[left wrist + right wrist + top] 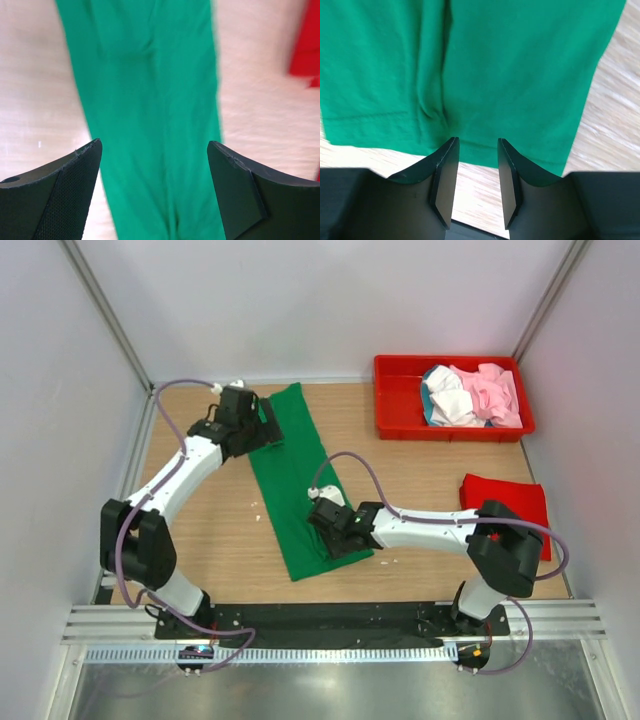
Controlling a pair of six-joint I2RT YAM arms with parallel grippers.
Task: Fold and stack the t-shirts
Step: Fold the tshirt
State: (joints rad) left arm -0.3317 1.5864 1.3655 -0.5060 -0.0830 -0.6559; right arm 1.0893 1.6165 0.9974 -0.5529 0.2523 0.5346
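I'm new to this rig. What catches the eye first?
A bright green shirt lies in a long strip on the table, the left gripper open at its far end, the right gripper open at its near hem. A red tray at far right holds crumpled pink and white shirts; a red shirt lies folded at the right edge.

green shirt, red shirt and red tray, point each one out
green shirt (285,480): top view, middle of the long folded strip
red shirt (505,490): top view, far part of the folded cloth
red tray (398,400): top view, bare floor at its left end
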